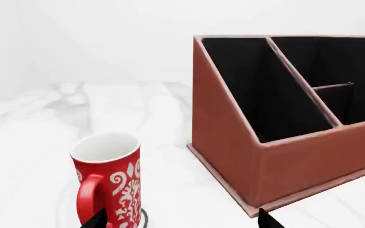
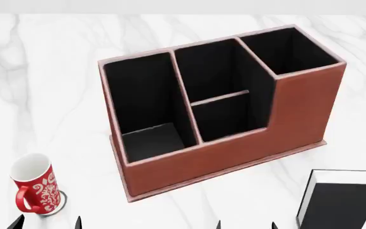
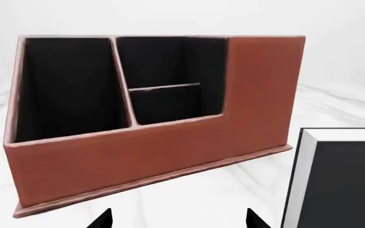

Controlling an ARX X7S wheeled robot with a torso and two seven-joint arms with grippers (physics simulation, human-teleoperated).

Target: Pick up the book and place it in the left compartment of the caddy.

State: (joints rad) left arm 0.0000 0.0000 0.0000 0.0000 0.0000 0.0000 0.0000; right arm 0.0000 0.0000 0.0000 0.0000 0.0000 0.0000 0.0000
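Note:
The reddish-brown caddy (image 2: 234, 148) stands on the white marble table, also seen in the right wrist view (image 3: 138, 152) and the left wrist view (image 1: 284, 161). Its left compartment (image 2: 146, 98) is long, black-lined and empty. The black book (image 2: 342, 200) with white page edges stands upright at the front right, also in the right wrist view (image 3: 344, 183). My right gripper (image 2: 245, 225) is open and empty, just left of the book, in front of the caddy; its tips also show in the right wrist view (image 3: 179, 219). My left gripper (image 2: 47, 223) is open and empty near the mug; its tips also show in the left wrist view (image 1: 182, 219).
A red-and-white patterned mug (image 2: 35, 185) stands at the front left, close to my left gripper, also in the left wrist view (image 1: 110, 178). The caddy's middle section (image 2: 224, 102) has a crossbar; the taller square section (image 2: 291, 47) is at the right.

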